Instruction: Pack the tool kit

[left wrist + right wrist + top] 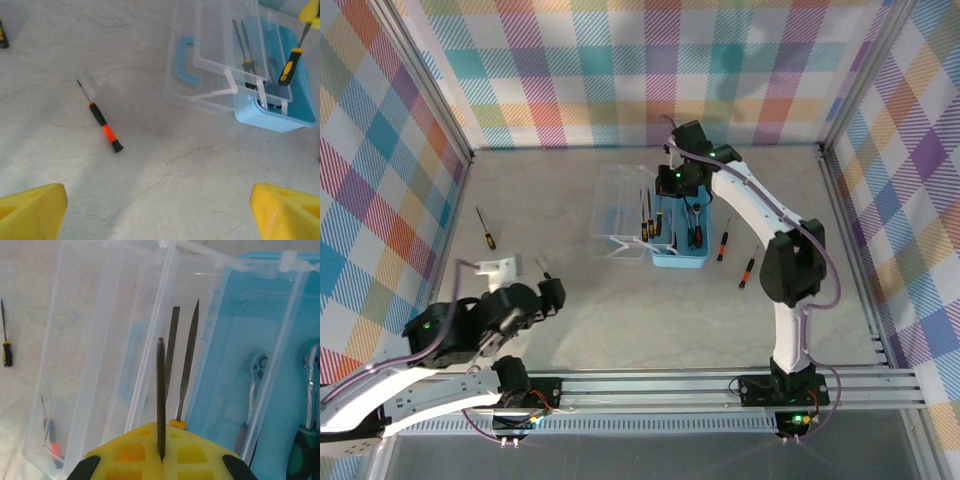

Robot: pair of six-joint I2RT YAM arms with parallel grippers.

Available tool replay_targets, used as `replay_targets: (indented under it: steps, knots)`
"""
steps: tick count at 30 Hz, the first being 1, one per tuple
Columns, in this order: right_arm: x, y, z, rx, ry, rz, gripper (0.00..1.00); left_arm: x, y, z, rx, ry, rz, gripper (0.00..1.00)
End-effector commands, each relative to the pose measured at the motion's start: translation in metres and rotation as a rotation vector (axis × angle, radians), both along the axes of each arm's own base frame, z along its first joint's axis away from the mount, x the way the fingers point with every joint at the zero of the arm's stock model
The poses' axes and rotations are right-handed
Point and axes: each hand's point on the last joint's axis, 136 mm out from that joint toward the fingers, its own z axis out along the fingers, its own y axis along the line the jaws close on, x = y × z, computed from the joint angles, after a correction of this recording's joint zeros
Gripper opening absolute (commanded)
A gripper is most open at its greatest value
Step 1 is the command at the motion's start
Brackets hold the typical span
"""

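While the left gripper (159, 215) spreads its yellow fingers wide above the marbled table (620, 320), a slim screwdriver (102, 122) with a black-and-orange handle lies flat, tip slanting far-left. The right gripper (161, 460) pinches a thin dark metal shaft (161, 390), pointing straight out over the translucent light-blue case (680, 258), which sits mid-table with its clear lid (620, 200) folded left.

Bright, even light from above; the black-orange screwdriver (102, 122) at centre left casts a faint soft shadow. Yellow fingertips (30, 212) in the bottom corners are blurred.
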Motion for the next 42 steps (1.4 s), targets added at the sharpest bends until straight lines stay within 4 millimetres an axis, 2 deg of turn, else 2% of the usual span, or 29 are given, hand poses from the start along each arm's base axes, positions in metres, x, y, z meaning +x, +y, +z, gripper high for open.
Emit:
replay_targets:
  steps: [1,6,15,19,21,25,30,35,38,42]
  knots:
    - [-0.010,-0.010,-0.021,-0.036,0.104,0.068,0.06,-0.007,0.026,-0.008,0.043,0.007,0.058,0.93]
    - [-0.001,-0.009,-0.032,-0.026,0.121,0.053,0.06,-0.010,0.038,-0.004,0.074,0.012,0.071,0.93]
    - [0.001,0.000,-0.056,0.032,0.227,0.055,0.10,-0.006,0.026,-0.001,0.086,0.011,0.041,0.91]
    - [0.005,-0.002,-0.056,0.041,0.245,0.018,0.20,-0.005,0.019,0.001,0.090,0.024,0.030,0.94]
    - [0.007,-0.003,-0.050,0.054,0.238,0.004,0.25,-0.005,0.012,0.004,0.083,0.035,0.005,0.95]
    - [0.010,-0.004,-0.028,0.074,0.201,-0.013,0.25,-0.004,0.005,0.010,0.103,0.053,-0.012,0.96]
    - [0.006,-0.013,0.011,0.080,0.128,-0.035,0.26,0.001,0.000,0.020,0.090,0.037,-0.006,0.95]
    - [-0.014,-0.025,0.061,0.116,0.025,-0.043,0.28,0.010,0.021,0.032,0.189,-0.005,0.094,0.92]
    - [-0.034,-0.033,0.081,0.158,-0.028,-0.051,0.30,0.020,0.028,0.038,0.230,-0.001,0.122,0.92]
    - [-0.061,-0.047,0.087,0.170,-0.068,-0.066,0.32,0.039,0.029,0.029,0.205,0.092,0.146,0.92]
